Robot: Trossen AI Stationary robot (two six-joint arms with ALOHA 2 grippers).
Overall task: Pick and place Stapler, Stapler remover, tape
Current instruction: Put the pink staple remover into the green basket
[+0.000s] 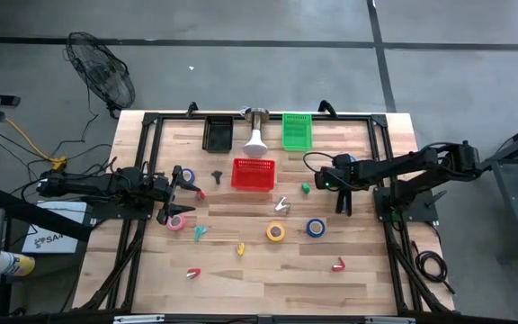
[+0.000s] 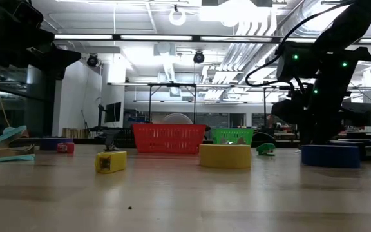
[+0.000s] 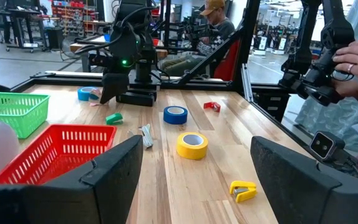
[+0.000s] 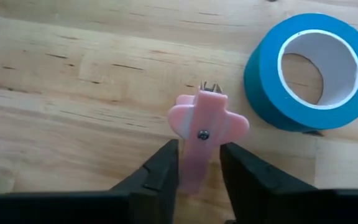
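My right gripper [image 4: 199,152] is shut on a pink staple remover [image 4: 202,121] just over the wood, beside a light-blue tape roll [image 4: 309,71]. In the high view this gripper [image 1: 325,180] is right of the red basket, and the arm hides the remover and the roll. My left gripper [image 1: 178,198] is open and empty at the table's left, between a blue tape roll [image 1: 185,175] and a pink tape roll [image 1: 176,222]. A yellow roll [image 1: 277,231] and a dark-blue roll [image 1: 315,228] lie flat at mid table. A small black object [image 1: 216,175] lies left of the red basket. My right gripper pinches the pink staple remover between its two fingers, on the narrow rear part [image 4: 193,168] behind the rivet. The fingers come from above, pointing down. The claw end [image 4: 210,90] sticks out past the fingertips. I cannot tell whether the remover rests on the table.
A red basket [image 1: 253,175], a green basket [image 1: 297,130], a black tray [image 1: 218,133] and a white object [image 1: 255,139] stand at the far side. Small coloured removers lie about: green [image 1: 305,188], teal [image 1: 200,231], yellow [image 1: 239,248], red [image 1: 338,265]. A person's hands [image 3: 353,62] show beyond the table.
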